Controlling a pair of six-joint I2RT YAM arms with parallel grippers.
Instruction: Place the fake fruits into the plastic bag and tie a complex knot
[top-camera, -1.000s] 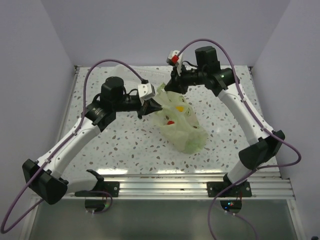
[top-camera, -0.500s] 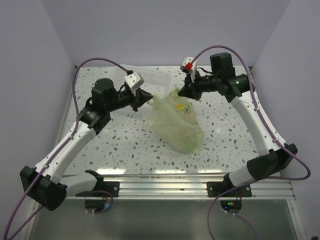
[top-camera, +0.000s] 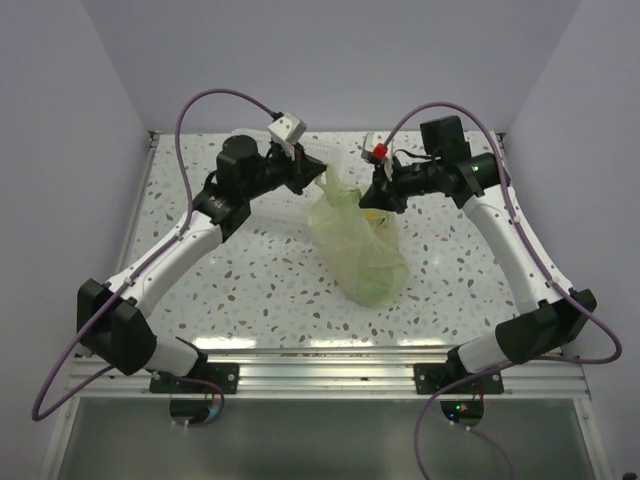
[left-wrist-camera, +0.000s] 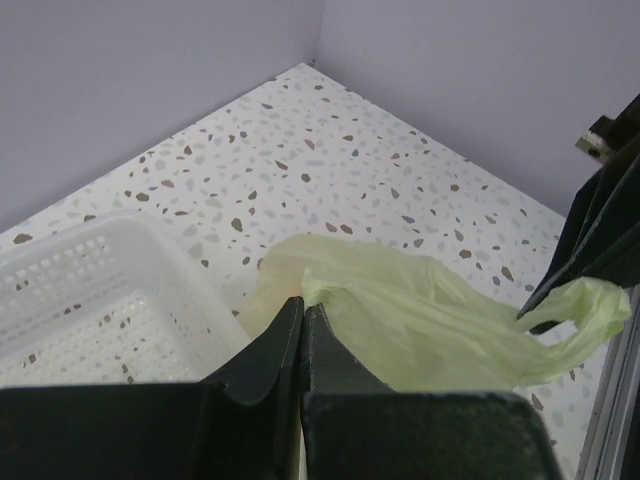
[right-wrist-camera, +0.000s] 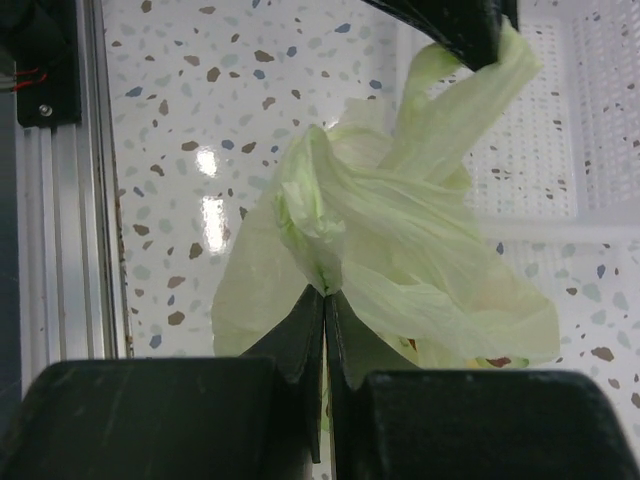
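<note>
The pale green plastic bag lies mid-table with its top pulled up between my two grippers. My left gripper is shut on one bag handle; its tips pinch the bunched film. My right gripper is shut on the other handle, with its tips closed under the gathered plastic. The two handles are held a little apart above the bag. The fake fruits are inside the bag. Only faint red and yellow patches show through the film.
The clear-white plastic basket stands behind the bag by the back wall. It also shows in the left wrist view and the right wrist view. The metal rail runs along the near edge.
My left gripper has swung toward the back with its handle, now close to the right gripper. The bag's top is drawn narrower and taller. The right gripper shifted toward the front and slightly right.
</note>
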